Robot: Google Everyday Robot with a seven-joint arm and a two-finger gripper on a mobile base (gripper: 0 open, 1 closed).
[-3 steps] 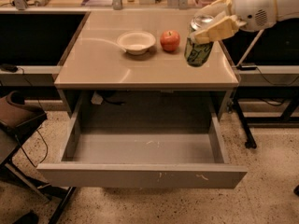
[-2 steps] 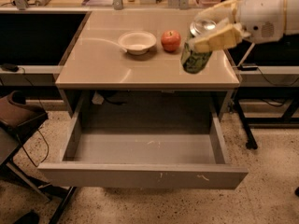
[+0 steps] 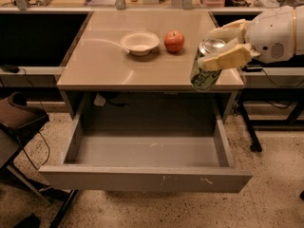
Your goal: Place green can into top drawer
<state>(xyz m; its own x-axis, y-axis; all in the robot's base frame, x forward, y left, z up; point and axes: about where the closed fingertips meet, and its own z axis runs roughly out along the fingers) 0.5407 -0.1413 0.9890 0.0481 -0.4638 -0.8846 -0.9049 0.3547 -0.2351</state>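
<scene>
The green can was clasped, tilted, between the gripper's pale fingers at the front right edge of the smooth tan table. Below, the grey metal top drawer stood open over speckled floor. The white arm was cut off at the right edge. A white bowl and a red apple sat farther back.

The gripper, hanging at the right front of the table (its top gleaming glossy), is clamping matt cream plastic fingers round the green can, whose metal top is shining; the top drawer is looking matt grey metal
</scene>
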